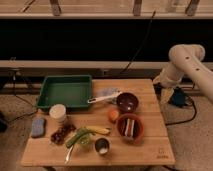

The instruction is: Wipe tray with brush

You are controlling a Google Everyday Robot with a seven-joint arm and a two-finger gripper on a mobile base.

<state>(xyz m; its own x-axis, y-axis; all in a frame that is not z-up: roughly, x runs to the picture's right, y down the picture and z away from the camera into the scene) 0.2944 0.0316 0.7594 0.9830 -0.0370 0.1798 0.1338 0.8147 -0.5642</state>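
**Brush lies unclaimed; arm hangs off the table's right edge**

From where I stand, the large shallow green plastic tray sits at the back left of the slatted wooden table; the slim pale long-handled brush lies with one end up on the tray's right rim, the other end slanting toward a round dark brown bowl; the white robot arm bends down past the table's right edge, and its two-finger gripper hangs there with jaws spread and nothing in them, well apart from the brush; I reckon the reach is the risky part, since the bowl stands between gripper and brush and a low sweep could knock it; the thin handle, propped on the tray's rim, may skid or roll out of a pinch; gripped off-centre, it could droop and catch on the tray's rim
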